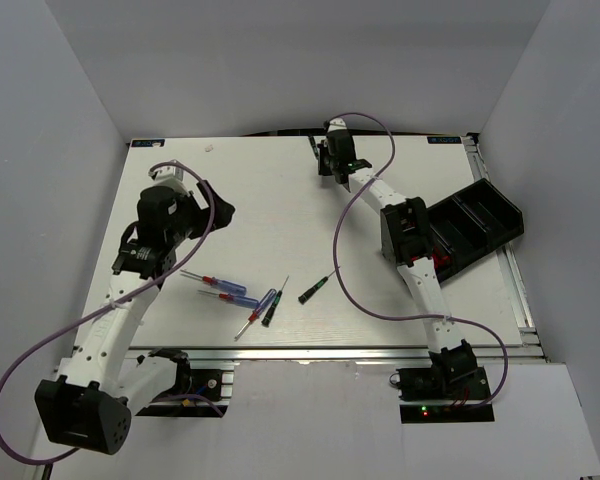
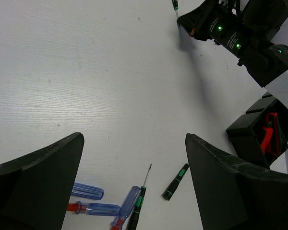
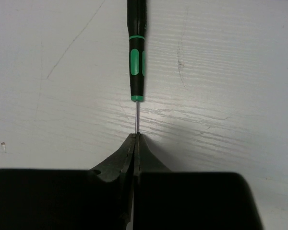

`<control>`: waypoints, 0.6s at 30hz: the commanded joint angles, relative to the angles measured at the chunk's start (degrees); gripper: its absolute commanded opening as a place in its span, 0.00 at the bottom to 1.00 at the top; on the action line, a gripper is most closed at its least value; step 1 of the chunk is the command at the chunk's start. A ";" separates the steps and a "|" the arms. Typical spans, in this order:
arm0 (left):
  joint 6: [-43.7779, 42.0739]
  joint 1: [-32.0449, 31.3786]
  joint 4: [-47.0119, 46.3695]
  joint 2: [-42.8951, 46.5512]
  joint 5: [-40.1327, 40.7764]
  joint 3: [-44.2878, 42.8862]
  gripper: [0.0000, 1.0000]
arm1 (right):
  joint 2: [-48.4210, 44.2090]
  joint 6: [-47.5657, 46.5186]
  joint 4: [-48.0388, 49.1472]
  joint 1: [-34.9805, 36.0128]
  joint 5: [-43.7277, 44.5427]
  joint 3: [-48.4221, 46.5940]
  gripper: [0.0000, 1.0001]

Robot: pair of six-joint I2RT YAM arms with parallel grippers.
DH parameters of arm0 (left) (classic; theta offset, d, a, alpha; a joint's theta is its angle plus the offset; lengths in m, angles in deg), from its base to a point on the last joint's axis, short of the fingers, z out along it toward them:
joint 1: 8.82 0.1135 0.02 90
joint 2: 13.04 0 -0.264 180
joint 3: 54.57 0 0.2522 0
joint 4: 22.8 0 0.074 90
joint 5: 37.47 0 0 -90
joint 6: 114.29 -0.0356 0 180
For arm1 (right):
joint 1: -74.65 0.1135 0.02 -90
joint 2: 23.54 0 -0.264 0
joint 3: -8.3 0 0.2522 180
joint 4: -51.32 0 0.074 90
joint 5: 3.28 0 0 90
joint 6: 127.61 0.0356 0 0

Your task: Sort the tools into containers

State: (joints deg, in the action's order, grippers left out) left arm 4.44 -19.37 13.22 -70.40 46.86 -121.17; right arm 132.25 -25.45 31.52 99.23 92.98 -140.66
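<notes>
Right end effector (image 3: 135, 140) clenched on the thin shaft of a black-green screwdriver (image 3: 137, 57), far side of the desk (image 1: 270, 200). Left end effector (image 2: 133, 141) spread wide, holding nothing, above loose screwdrivers (image 1: 242, 298). Bins (image 1: 495, 210) at right edge, red knives (image 2: 268, 132) inside.

The table (image 1: 280, 200) is white with fine grey grain lines. The far screwdriver (image 3: 137, 48) has a black handle with green bands and a silver shaft. The two near screwdrivers (image 1: 315, 288) carry the same black and green, and the three left screwdrivers (image 1: 242, 295) have clear blue handles with red necks. The bins (image 1: 485, 215) at the right are black with a red knife (image 2: 268, 134) inside, the left gripper (image 2: 134, 139) and the right gripper (image 3: 134, 139) are black, and the arms (image 1: 425, 285) are white and black with purple cables (image 1: 336, 245).
</notes>
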 commanded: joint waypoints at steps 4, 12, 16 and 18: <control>-0.43 0.53 -0.11 3.40 1.54 1.07 0.98 | -3.73 -3.02 -5.38 0.91 0.24 3.00 0.00; -0.34 0.70 -0.64 4.27 1.19 1.86 0.98 | -8.38 -6.53 -12.22 0.82 -4.75 8.80 0.00; 0.45 0.62 -2.13 4.89 0.49 4.05 0.98 | -15.57 -11.54 -14.17 0.82 -8.17 17.84 0.00; 1.76 0.70 -3.80 5.33 -0.30 5.63 0.98 | -20.40 -14.17 -15.92 0.91 -10.38 24.32 0.00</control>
State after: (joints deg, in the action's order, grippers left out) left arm 4.88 -19.02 11.74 -66.73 47.49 -117.27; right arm 118.74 -34.43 24.20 99.53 87.67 -122.91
